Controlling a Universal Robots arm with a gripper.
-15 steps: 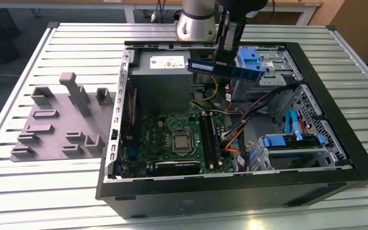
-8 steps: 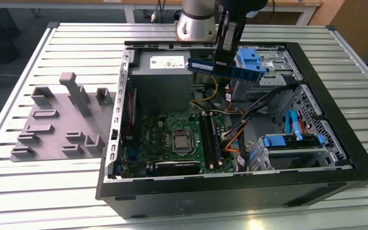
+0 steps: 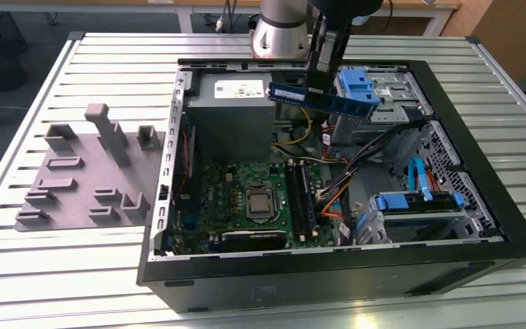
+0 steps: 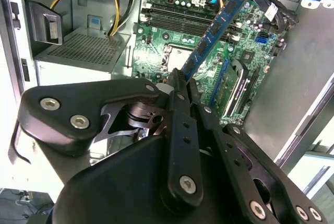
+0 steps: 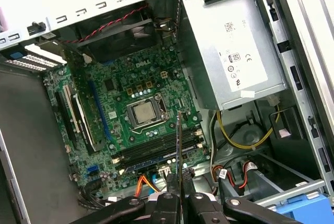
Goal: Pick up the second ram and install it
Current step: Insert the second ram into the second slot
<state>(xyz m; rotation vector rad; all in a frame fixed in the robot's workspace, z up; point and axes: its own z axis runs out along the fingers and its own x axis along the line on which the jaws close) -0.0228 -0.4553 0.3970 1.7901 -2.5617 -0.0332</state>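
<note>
Exterior view has me hanging over the far half of the open computer case (image 3: 482, 229), my gripper (image 3: 320, 88) closed on the second ram (image 3: 355, 105). It is a thin, flat, dark-blue board with small black chips, held in the air with its long edge slightly tilted, above the gap between the power supply (image 3: 231, 103) and the blue plastic drive caddy (image 3: 366, 83).

In the second wrist view my black metal fingers (image 4: 182, 109) pinch the ram (image 4: 219, 23) near its middle, and one end of it sticks out over the green motherboard (image 4: 172, 65). In the first wrist view I see the ram (image 5: 179, 145) edge-on (just a dark sliver) rising from my gripper (image 5: 180, 185), above the long black slots (image 5: 156, 148) beside the square silver processor (image 5: 142, 112).

The power supply is a plain grey sheet-metal box with a perforated side. Yellow wires (image 5: 245, 140) loop near it, and orange and red cables crowd the near edge of the board.

Outside the case, to the exterior view's left, a grey plastic holder tray (image 3: 80, 181) with upright blocks lies on the ribbed metal table (image 3: 62, 274), well apart from me.
</note>
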